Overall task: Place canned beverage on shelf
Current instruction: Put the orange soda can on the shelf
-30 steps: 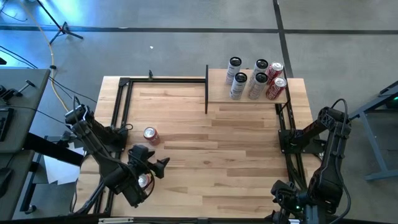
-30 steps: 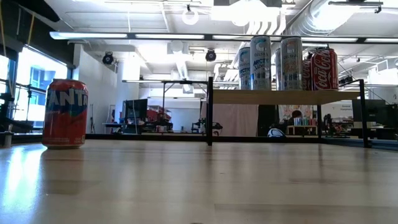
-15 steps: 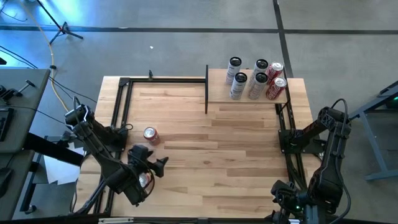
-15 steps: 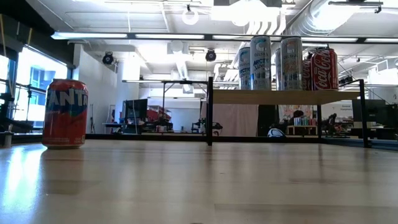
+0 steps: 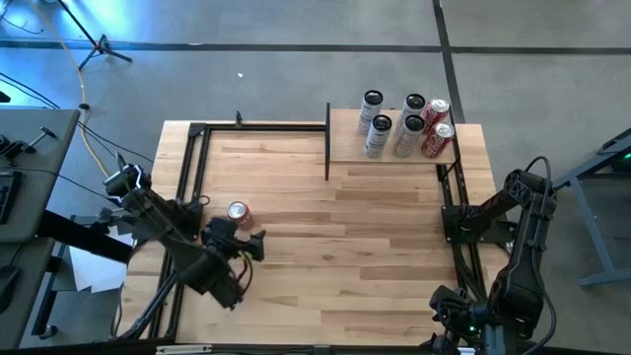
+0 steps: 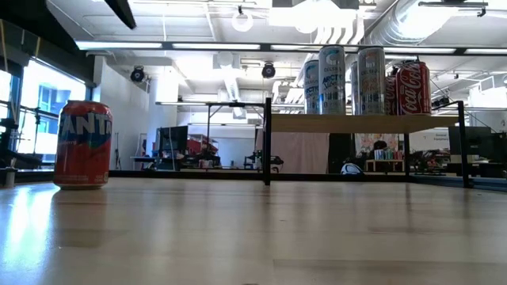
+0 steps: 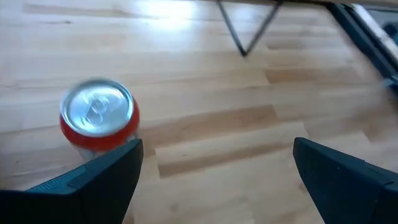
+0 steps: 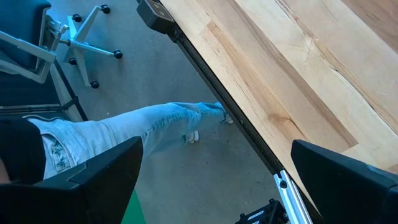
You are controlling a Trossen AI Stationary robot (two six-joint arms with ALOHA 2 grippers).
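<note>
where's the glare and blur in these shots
Left wrist view: a bright glare patch on the table, and the far edge is smeared; the can top shines. Low view: the near table is soft, ceiling lights blown out behind the shelf. High view: even light, blue cast on the floor at left.

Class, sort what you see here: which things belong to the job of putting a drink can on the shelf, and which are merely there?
Job:
orange can, standing on the table
shelf
left claw, open beside the can

Merely there:
six cans on the shelf
right claw, open, off the table edge
person's leg
</note>
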